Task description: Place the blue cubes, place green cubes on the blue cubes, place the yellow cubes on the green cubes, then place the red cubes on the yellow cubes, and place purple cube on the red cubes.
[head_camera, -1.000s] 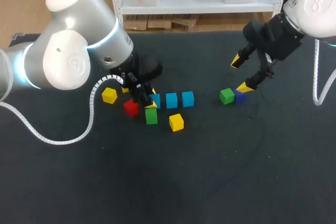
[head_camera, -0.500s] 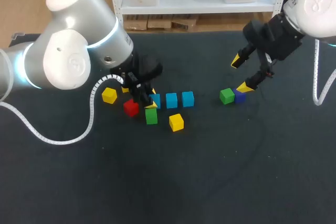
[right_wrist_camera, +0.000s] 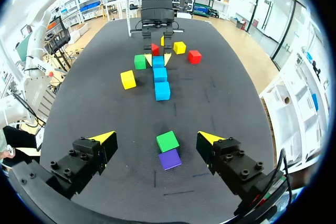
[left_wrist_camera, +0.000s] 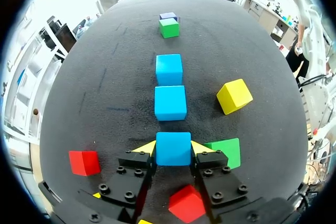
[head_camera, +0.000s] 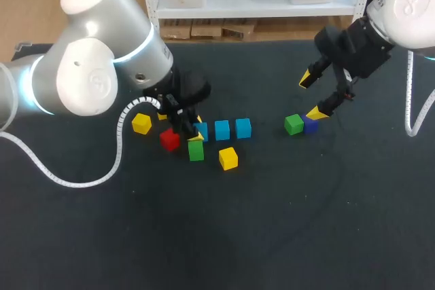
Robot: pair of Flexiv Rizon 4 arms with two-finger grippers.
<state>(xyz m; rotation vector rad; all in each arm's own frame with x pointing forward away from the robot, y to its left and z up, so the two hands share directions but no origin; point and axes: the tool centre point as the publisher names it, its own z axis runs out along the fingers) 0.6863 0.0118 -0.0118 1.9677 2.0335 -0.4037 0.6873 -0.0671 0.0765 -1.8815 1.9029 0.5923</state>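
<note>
Left tool (left_wrist_camera: 173,148): closed on blue cube (left_wrist_camera: 173,151) | right tool (right_wrist_camera: 156,138): spread wide, green cube (right_wrist_camera: 167,141) ahead

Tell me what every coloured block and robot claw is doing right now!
Left gripper: shut on nearest blue cube.
Right gripper: open, holding nothing.
Other two blue cubes: in line, unstacked.
Far green cube: touching purple cube, unstacked.
Near green cube: loose, unstacked.
Three yellow cubes: loose, unstacked.
Two red cubes: loose, unstacked.

Dark charcoal table (head_camera: 272,236), matte felt-like surface, faint pale scuffs and short bluish streaks
</note>
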